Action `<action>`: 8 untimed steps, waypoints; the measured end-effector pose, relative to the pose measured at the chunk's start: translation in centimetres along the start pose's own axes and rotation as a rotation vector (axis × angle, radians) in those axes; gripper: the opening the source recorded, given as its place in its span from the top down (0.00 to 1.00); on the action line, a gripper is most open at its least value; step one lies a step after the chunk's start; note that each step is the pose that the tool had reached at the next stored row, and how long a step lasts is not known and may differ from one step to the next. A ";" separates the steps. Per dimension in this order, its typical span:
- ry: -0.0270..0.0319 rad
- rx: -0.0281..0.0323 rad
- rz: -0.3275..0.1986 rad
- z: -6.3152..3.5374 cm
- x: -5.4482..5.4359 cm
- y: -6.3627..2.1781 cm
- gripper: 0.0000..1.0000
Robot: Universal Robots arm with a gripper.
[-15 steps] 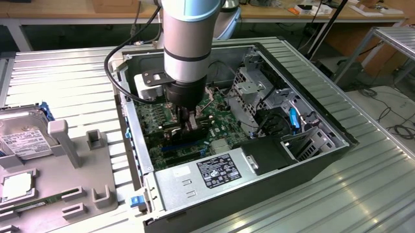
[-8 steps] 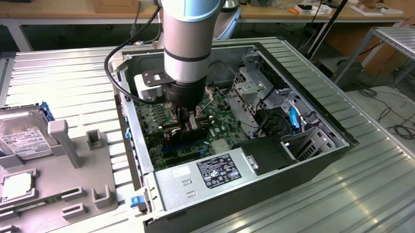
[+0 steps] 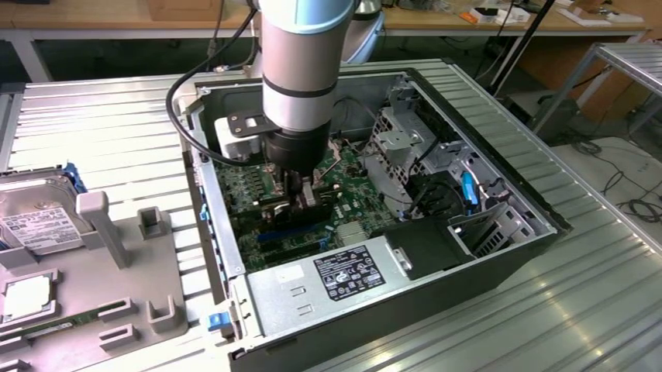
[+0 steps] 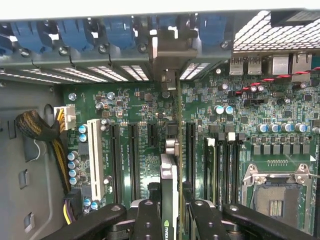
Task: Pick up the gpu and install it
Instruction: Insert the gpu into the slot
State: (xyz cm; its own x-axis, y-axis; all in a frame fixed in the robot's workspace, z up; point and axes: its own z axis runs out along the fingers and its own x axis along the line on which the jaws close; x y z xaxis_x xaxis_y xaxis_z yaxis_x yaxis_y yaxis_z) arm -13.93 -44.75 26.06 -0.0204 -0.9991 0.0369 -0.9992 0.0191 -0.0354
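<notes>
Grey moulded tray [image 3: 124, 310] sits at the left edge of the slatted metal table [image 3: 114, 116] in the exterior view, with a hard drive [image 3: 36, 217] in its far corner. Right of it an open computer case [image 3: 507, 167] lies on its side, a power supply box [image 3: 342, 283] filling its near end. The arm [image 3: 300, 54] reaches straight down into the case, over the green motherboard [image 3: 352, 174].

Wrist view: the gripper [image 4: 173, 216] is clamped on the gpu [image 4: 169, 180], one finger on each flat face. The gpu stands on edge over the motherboard, among the black slots and right of the white slot [image 4: 95, 150]. Its long axis runs parallel to those slots, from the fingers toward the case's rear wall, where blue clips [image 4: 115, 30] line the openings. Its silver bracket [image 4: 167, 60] points at that wall and sits against one opening. Whether the lower edge is seated in a slot cannot be told. The processor socket [image 4: 272, 195] lies well apart, toward the motherboard's far side.
</notes>
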 end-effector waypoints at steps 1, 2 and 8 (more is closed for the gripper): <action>0.0003 -0.0003 0.000 -0.02 0.0 0.00 0.73; 0.0004 -0.0004 0.000 -0.02 0.0 0.01 0.73; 0.0004 -0.0002 0.000 0.02 0.0 0.10 0.73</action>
State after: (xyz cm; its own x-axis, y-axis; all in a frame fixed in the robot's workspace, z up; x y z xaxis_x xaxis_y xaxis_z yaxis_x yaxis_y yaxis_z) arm -14.02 -44.73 26.04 -0.0202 -0.9991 0.0373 -0.9992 0.0188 -0.0352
